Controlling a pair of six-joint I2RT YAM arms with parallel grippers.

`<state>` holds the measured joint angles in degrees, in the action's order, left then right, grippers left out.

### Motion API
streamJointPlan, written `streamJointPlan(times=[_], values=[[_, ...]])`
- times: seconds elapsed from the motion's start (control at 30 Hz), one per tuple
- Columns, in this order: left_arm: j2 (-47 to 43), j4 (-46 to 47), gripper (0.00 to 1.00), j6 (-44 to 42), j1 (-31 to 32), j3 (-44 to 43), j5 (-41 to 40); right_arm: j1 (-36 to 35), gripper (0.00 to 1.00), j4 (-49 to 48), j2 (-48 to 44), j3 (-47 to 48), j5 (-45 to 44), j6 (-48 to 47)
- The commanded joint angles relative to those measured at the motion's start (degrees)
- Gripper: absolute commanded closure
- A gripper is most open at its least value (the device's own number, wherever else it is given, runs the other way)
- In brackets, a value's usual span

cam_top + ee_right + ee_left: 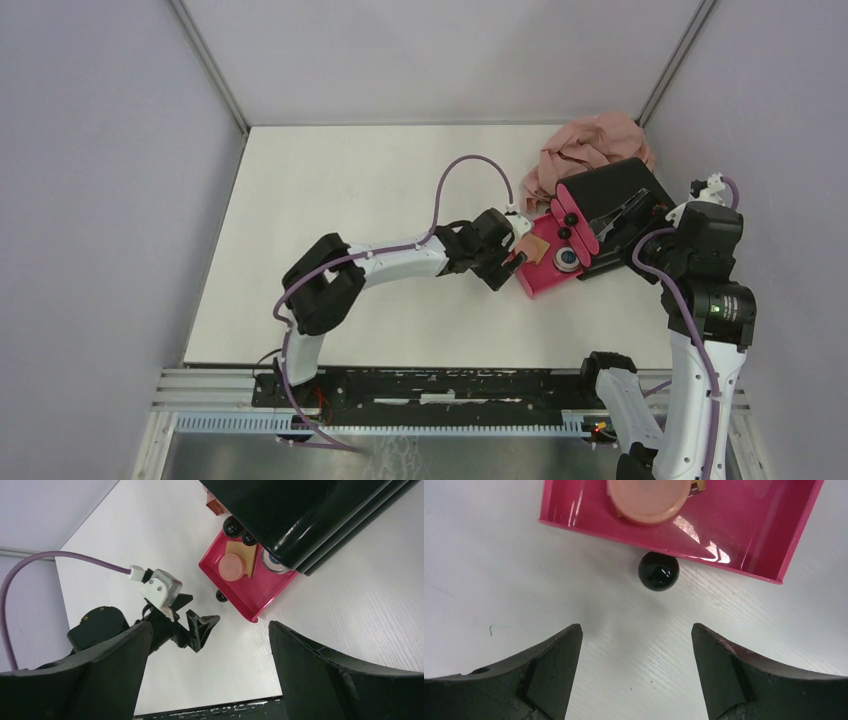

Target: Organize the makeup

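Magenta drawer: one puff, one compact

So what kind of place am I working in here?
Probably an enclosed robot test cell, not a real vanity: a white table, plain grey walls on three sides, and a metal mounting rail at the near edge.

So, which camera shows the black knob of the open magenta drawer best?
The left wrist view: the black knob sits centred, sharp, ahead of the open left gripper. The right wrist view shows it small; in the top view I cannot make it out.
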<state>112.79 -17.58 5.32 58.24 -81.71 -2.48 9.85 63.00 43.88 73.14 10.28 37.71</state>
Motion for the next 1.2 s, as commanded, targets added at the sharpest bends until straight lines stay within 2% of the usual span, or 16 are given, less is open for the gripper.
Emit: streamJointPlan(times=[0.0,0.13,0.27,0.43,0.9,1.17], values=[[3.9,5.8,0.12,-8.1,0.7,-1.6,0.8,-0.3,0.07,-3.2,-0.3,-0.5,0.4,0.1],[8.2,6.5,0.17,-8.2,0.5,-5.0,5.5,-0.3,0.07,-3.0,-0.4,-0.5,0.7,-0.3],[9.0,9.4,0.33,-7.9,0.3,-5.6,6.7,-0.4,0.07,-2.8,-0.3,-0.3,0.3,-0.8],[11.2,8.3,0.51,-8.6,0.2,-9.0,7.3,-0.3,0.07,-3.4,-0.1,-1.0,0.5,-0.7],[16.2,12.3,0.55,-7.2,0.2,-18.8,9.7,-0.4,0.07,-3.4,0.2,-1.5,0.1,-0.8],[23.3,14.6,0.54,-5.0,0.1,-27.8,11.0,-0.3,0.07,-3.7,0.8,-1.9,0.0,-0.7]])
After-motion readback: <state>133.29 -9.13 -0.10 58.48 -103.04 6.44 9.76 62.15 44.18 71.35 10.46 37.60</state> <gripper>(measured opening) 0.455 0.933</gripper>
